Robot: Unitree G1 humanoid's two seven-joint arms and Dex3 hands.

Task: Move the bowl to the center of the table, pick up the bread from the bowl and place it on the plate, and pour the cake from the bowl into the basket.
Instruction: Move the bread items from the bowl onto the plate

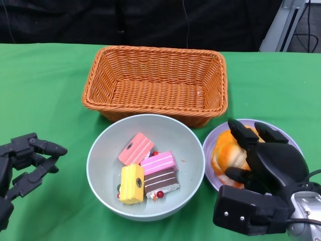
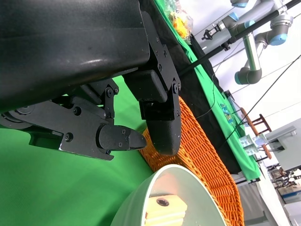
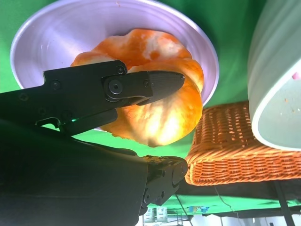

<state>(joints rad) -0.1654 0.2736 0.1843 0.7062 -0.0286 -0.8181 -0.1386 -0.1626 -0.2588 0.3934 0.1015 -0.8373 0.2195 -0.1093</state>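
The pale green bowl (image 1: 100, 145) stands mid-table in front of the wicker basket (image 1: 155, 80). In it lie several cake pieces: a pink one (image 1: 135, 149), a yellow one (image 1: 132, 183) and a pink-and-chocolate one (image 1: 159, 173). The orange bread (image 1: 225, 153) lies on the lilac plate (image 1: 288, 138), right of the bowl. My right hand (image 1: 266, 160) hovers over the bread with its fingers (image 3: 141, 84) spread around the bread (image 3: 160, 113); a thin gap shows at the thumb. My left hand (image 1: 27, 160) rests left of the bowl, fingers closed, holding nothing.
The basket (image 3: 230, 141) has nothing in it and sits just behind the bowl (image 3: 277, 84) and plate (image 3: 70, 33). Green cloth covers the table. The left wrist view shows the bowl rim (image 2: 155, 197), a robot arm and clutter beyond the table.
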